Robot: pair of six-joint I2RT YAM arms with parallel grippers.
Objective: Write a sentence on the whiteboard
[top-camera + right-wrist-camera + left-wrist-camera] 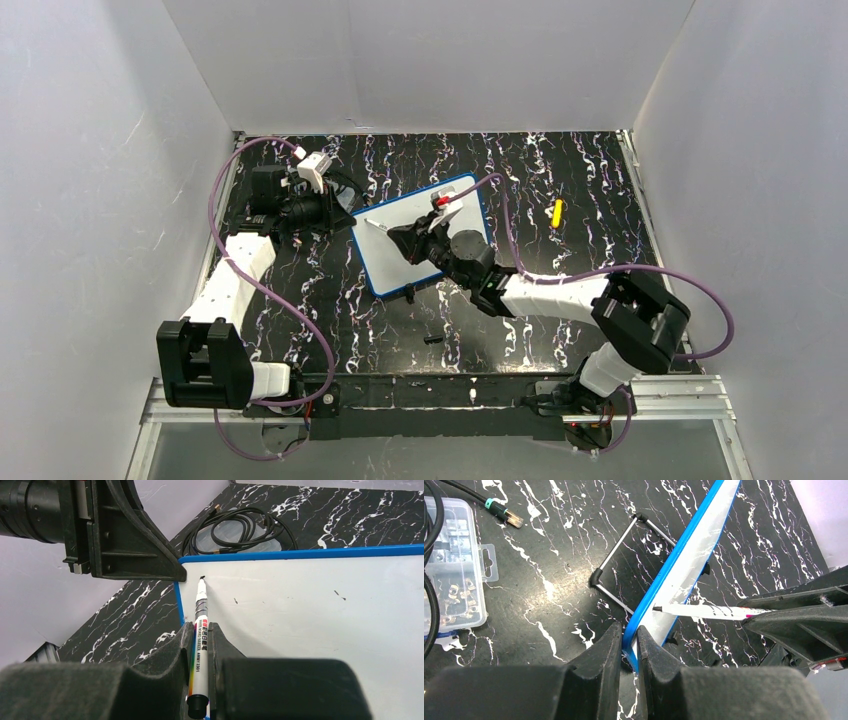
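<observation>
Small flat white whiteboard with thin blue rim and rounded corners [425,240] is sitting mid-counter on the black white-veined marble-pattern counter [560,290]. It is turned at an angle between the two arms. In the left wrist view it is standing tilted, with a thin metal wire stand with black tips [616,555] behind it.

Left end effector [629,641] is clamping the board's blue rim at one corner. The fingers are nearly closed, with only the rim between them.

Right end effector [200,628] is pinching a slim white whiteboard marker with black tip and rainbow-stripe label [201,600]. The fingers are tight on the barrel, and the back end of the marker is sticking out toward the camera. The marker tip is touching the white face just inside the corner that the left end effector is holding. A tiny dark mark is showing at the tip. The rest of the face is showing only a few small dark specks.

Off to the board's left side:
- A clear plastic parts box with small hardware [454,575] is lying on the counter.
- A black cable with teal-collared plug [499,510] is lying near the box.
- Coiled black cable [240,527] is lying beyond the board's far edge in the right wrist view.

A small yellow object [557,212] is lying right of the board, well apart from it.
</observation>
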